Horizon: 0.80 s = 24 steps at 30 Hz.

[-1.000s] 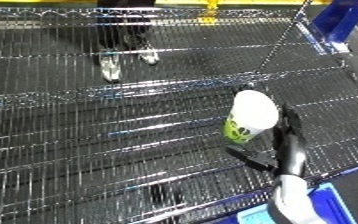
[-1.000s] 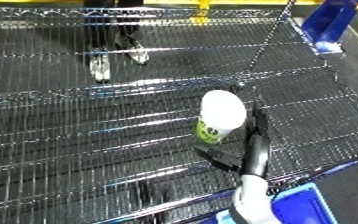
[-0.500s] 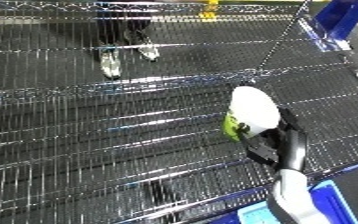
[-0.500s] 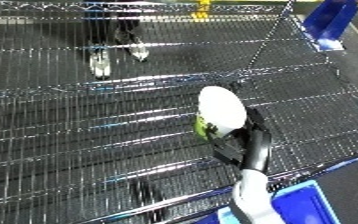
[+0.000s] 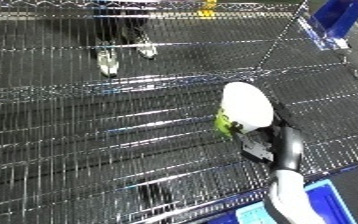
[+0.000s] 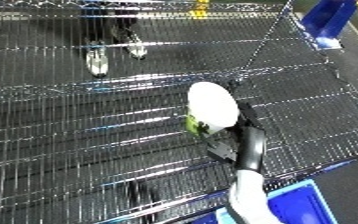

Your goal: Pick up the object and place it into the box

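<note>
Left eye view shows a wire shelf (image 5: 87, 150) filling most of the scene, with a blue bin (image 5: 322, 202) below its near right corner. Toward the shelf's right side, near the front edge, the right hand (image 5: 269, 142) has its black fingers curled around a white container with a green label (image 5: 243, 107), tilted. The grasp looks made; whether the container is clear of the wire cannot be told. Carrying it over the near edge and releasing it into the bin remains. No left hand shows.
</note>
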Available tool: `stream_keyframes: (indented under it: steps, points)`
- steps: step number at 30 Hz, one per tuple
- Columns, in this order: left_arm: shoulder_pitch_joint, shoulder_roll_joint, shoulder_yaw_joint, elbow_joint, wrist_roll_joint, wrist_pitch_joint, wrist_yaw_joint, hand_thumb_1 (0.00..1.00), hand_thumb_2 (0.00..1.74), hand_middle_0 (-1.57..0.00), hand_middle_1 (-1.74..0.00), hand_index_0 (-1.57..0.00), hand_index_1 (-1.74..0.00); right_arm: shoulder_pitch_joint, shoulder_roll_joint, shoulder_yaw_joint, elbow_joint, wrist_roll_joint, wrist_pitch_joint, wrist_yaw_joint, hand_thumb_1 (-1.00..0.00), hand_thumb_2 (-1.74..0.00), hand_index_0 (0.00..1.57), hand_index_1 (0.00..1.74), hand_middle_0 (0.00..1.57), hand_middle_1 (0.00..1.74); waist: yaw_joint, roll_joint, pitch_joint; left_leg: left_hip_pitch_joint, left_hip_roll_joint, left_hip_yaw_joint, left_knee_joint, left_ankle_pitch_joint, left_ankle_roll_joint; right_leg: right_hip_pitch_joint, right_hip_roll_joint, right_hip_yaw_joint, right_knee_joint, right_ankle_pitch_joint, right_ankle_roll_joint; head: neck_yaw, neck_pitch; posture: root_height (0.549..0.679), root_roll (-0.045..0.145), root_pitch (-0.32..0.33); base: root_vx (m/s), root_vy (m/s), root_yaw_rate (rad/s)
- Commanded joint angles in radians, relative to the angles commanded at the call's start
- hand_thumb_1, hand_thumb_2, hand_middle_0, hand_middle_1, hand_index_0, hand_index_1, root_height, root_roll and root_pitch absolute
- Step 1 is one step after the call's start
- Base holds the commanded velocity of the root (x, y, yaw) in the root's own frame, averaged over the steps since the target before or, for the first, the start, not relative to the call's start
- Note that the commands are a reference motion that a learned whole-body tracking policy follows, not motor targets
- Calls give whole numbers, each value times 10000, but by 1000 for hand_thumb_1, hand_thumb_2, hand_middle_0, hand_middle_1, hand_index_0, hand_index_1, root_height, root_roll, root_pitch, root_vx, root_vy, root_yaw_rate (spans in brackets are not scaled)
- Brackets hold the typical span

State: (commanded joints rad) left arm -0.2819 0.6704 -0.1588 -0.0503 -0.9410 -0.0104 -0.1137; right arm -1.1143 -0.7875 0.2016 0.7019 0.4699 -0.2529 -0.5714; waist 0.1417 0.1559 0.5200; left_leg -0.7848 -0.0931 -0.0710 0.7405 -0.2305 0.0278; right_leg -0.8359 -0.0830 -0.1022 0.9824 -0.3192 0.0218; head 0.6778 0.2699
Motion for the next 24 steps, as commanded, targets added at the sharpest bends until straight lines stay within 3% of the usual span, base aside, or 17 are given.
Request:
stream_keyframes:
  steps: [8,19,24]
  points:
    - [372,-211,257,83,194,-212,-71,1000,1740,-1570,-1740,-1570,-1740,1534,73,-801,-1859,-202,-85,125,-650,-1131,1020,1131,1020,1131,-311,-305,0,891,143,31,-597,149,-88,884,74,3,-702,193,27,-198,-707,622,32,199,-68,42,-35]
    - [591,-768,576,437,593,-333,-39,1000,1740,-1570,-1740,-1570,-1740,3702,598,-2042,-4155,-104,-103,357,-650,-1131,1020,1131,1020,1131,-850,-717,0,2174,328,158,-1422,285,-184,2195,210,105,-1761,415,83,-513,-1517,635,37,149,-55,49,-73]
    - [570,-1004,613,510,804,-298,172,1000,1740,-1570,-1740,-1570,-1740,4757,1033,-2389,-5065,-185,-76,312,-650,-1131,1020,1131,1020,1131,-1127,-904,0,2814,444,231,-1710,293,-245,2834,255,197,-2199,500,127,-524,-3163,640,41,123,-49,57,-70]
